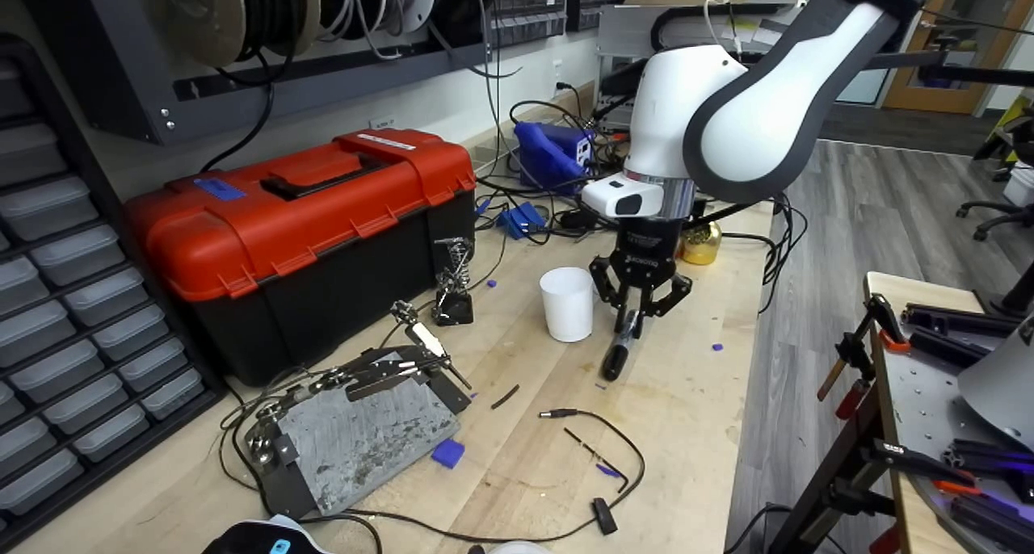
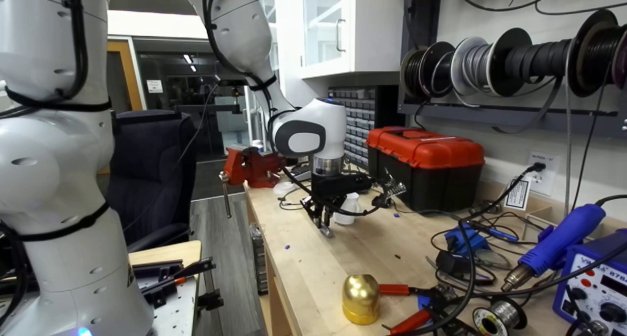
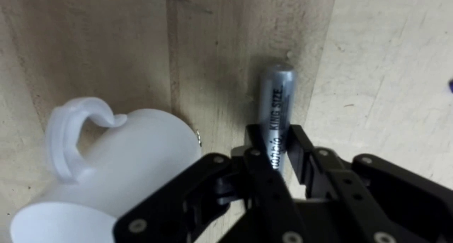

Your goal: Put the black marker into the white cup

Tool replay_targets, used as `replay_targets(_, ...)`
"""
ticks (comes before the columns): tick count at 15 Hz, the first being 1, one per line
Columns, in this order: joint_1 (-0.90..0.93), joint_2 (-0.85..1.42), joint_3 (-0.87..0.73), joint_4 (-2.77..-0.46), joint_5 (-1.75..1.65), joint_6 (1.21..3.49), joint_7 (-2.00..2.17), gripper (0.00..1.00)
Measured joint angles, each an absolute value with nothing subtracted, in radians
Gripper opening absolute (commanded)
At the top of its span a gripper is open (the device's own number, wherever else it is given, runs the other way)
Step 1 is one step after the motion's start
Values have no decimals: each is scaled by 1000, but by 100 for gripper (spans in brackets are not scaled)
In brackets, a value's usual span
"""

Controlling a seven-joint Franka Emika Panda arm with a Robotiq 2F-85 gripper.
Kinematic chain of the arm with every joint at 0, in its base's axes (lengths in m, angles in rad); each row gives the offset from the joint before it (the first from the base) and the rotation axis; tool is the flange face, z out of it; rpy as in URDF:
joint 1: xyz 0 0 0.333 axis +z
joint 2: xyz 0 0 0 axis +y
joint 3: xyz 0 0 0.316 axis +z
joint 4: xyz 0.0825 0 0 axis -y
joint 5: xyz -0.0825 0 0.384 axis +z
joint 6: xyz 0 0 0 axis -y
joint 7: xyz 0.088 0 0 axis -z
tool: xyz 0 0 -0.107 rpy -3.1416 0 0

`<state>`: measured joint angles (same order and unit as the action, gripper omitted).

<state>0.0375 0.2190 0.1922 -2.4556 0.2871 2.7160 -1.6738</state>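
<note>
The marker (image 3: 277, 101) has a silver-grey body with black lettering and a black cap end; it also shows in both exterior views (image 1: 616, 362) (image 2: 326, 231). My gripper (image 3: 274, 131) is shut on its body, one finger on each side. The marker lies across the fingertips, close to the tabletop; I cannot tell whether it touches the wood. The gripper points down in both exterior views (image 1: 628, 321) (image 2: 321, 222). The white cup (image 1: 567, 305) stands upright right beside the gripper, with a handle seen in the wrist view (image 3: 141, 158). In an exterior view the arm partly hides the cup (image 2: 347, 217).
A red and black toolbox (image 1: 323, 207) stands behind the cup. A small black stand (image 1: 454, 295) and a grey-plated holder (image 1: 371, 433) are nearby. A thin cable (image 1: 638, 457) lies in front. A gold container (image 2: 361, 299), pliers and a blue soldering unit (image 2: 597, 277) are on the bench.
</note>
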Motion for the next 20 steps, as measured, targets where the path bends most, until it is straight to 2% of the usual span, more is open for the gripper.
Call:
replay_targets(12, -5, 138, 171, -2492, 240, 2716, -1665, 6)
replay_targets(20, -3, 20, 103, -2510, -28, 2714, -1505, 6)
